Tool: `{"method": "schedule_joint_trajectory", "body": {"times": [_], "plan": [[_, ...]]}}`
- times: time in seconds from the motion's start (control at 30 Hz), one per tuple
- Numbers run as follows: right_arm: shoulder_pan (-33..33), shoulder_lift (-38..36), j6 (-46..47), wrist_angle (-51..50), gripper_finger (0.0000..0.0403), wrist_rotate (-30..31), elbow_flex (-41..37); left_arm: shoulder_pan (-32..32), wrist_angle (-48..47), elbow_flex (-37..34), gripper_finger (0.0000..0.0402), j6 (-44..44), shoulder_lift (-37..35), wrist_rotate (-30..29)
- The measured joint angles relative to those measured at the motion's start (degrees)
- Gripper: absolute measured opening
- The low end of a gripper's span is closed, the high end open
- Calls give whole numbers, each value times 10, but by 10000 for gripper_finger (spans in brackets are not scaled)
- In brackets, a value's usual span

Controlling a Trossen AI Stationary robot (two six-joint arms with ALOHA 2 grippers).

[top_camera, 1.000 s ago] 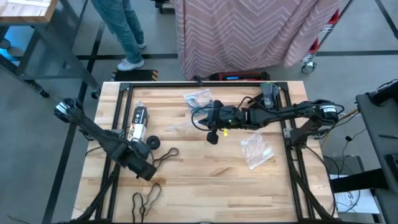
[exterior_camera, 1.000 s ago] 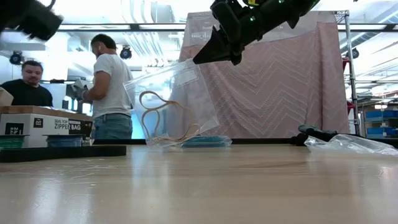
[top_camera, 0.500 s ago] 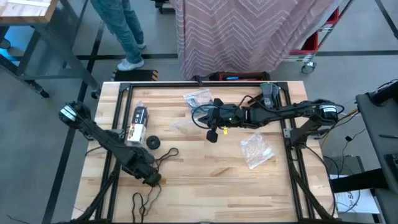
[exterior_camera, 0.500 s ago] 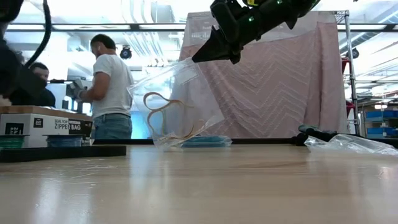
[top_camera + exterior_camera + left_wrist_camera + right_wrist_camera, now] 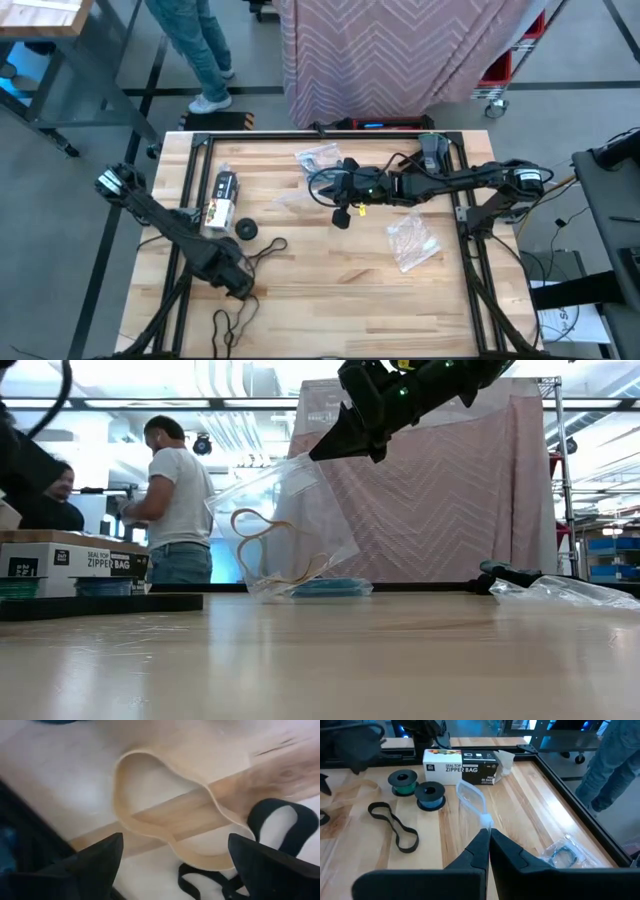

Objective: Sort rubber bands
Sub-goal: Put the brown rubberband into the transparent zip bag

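A tan rubber band (image 5: 170, 815) lies flat on the wooden counter (image 5: 340, 270) near the front left, with black rubber bands (image 5: 280, 827) touching its edge. The left gripper (image 5: 170, 870) hovers just above the tan band, its two dark fingers (image 5: 95, 862) spread wide and grasping nothing. Seen from above, more black bands (image 5: 232, 322) lie looped near the counter's front edge, and another black band (image 5: 270, 248) lies just beside the left gripper (image 5: 238, 280).

More tan bands (image 5: 270, 550) sit inside a clear plastic bag (image 5: 285, 525) that hangs in the air above the middle of the counter. The right gripper (image 5: 487, 832) is clenched on the bag's top edge, holding it up.

Around them stand a box of zipper bags (image 5: 220, 198), a small dark spool (image 5: 246, 230) beside it, a second clear bag (image 5: 412, 240) lying flat toward the right, and a third bag (image 5: 318, 157) holding something blue near the far edge. The right wrist view shows a green spool (image 5: 402, 780) and a blue one (image 5: 430, 794). Beyond the counter, two people (image 5: 175, 500) stand in the room.
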Motion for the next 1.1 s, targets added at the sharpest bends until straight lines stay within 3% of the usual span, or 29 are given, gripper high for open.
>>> {"method": "schedule_joint_trajectory", "body": {"times": [0.23, 0.5, 0.87, 1.0, 1.1], "plan": [[0, 0, 0, -1, 0, 0, 0, -27, -19, 15, 343, -50, 3, 0], [0, 0, 3, -2, 0, -3, 0, -61, -16, -15, 345, -95, 3, 0], [0, 0, 5, -2, 0, -3, 0, -63, 178, -97, 332, -133, 7, -12], [0, 0, 7, -1, 0, -3, 0, -63, 192, -88, 324, -119, 8, -45], [0, 0, 7, -1, 0, -3, 0, -62, 176, -71, 323, -102, 8, -105]]}}
